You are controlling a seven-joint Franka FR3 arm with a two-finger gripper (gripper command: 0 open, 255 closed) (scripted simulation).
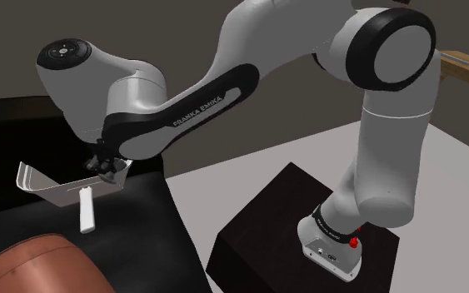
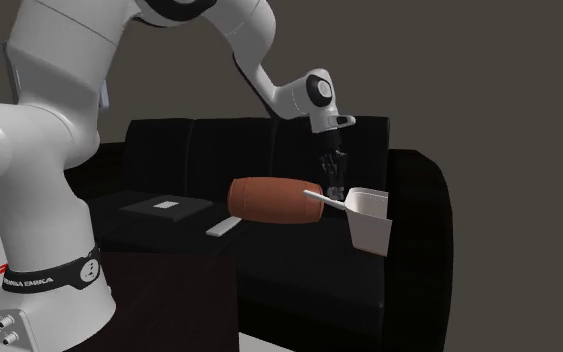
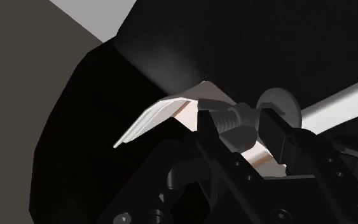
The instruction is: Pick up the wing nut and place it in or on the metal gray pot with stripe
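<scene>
Black sofa [image 2: 169, 150] w/ pale grey pot [image 2: 371, 222] near its arm, looking tilted. Black gripper [image 2: 330, 182] just above pot, fingers clamped on grey wing nut [image 3: 234, 122]. Risk: off-centre release, so nut strikes rim, bounces onto sofa; pot may tip.

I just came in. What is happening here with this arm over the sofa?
The white arm has its hand shut on a small grey wing nut and holds it over a pale pot. The pot sits on the black sofa, beside a brown roll cushion. The nut is not yet in the pot.
</scene>
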